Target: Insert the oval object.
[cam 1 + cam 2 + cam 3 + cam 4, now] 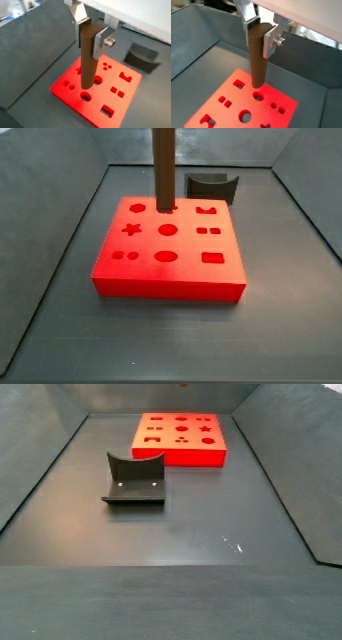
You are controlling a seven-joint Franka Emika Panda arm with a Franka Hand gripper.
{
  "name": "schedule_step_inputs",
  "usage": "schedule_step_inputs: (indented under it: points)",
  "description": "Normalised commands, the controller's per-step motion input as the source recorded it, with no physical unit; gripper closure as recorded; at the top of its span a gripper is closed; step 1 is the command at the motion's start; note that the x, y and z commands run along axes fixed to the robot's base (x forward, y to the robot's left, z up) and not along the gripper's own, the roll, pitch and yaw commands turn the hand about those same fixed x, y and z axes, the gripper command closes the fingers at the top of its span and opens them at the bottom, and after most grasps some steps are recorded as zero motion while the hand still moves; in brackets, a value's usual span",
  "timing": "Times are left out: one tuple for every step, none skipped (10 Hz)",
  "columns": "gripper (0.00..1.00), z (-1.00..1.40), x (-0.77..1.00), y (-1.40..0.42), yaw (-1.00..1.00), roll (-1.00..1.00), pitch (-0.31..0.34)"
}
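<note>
My gripper [90,32] is shut on the top of the oval object [87,60], a long dark brown peg that hangs upright; both wrist views show this grip [260,34]. The peg [256,60] hangs over the red block [231,102], with its lower end well above the holes. In a side view the peg [164,168] hides part of the middle of the back row of holes. It neither touches nor has entered a hole. The gripper is out of frame in both side views.
The dark fixture [134,481] stands on the grey floor apart from the red block [181,436]; it also shows behind the block in a side view [210,186] and in a wrist view [142,56]. Sloping grey walls [54,218] enclose the floor.
</note>
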Motion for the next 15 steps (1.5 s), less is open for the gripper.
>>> schedule_step_inputs:
  points:
    - [1.00, -0.09, 0.00, 0.00, -1.00, 0.00, 0.000]
    - [1.00, -0.10, 0.00, 0.00, -1.00, 0.00, 0.000]
    - [1.00, -0.10, 0.00, 0.00, -1.00, 0.00, 0.000]
    - [1.00, -0.10, 0.00, 0.00, -1.00, 0.00, 0.000]
    - [1.00, -0.08, 0.00, 0.00, -1.00, 0.00, 0.013]
    - [1.00, -0.05, 0.00, 0.00, -1.00, 0.00, 0.010]
    - [1.00, 0.00, 0.00, 0.00, -1.00, 0.01, 0.019]
    - [1.00, 0.00, -0.01, 0.00, -1.00, 0.03, 0.036]
    - [1.00, 0.00, -0.02, 0.00, -1.00, 0.05, 0.047]
    - [1.00, 0.02, -0.04, -0.07, -0.88, 0.16, 0.083]
    - [1.00, 0.00, -0.04, -0.13, -0.65, 0.18, 0.094]
    - [1.00, 0.00, -0.07, -0.12, -0.82, 0.22, 0.093]
    - [1.00, 0.00, -0.13, -0.11, -0.89, 0.22, 0.074]
    - [1.00, 0.00, -0.13, -0.07, -0.94, 0.20, 0.064]
    - [1.00, 0.00, -0.08, -0.06, -0.96, 0.16, 0.044]
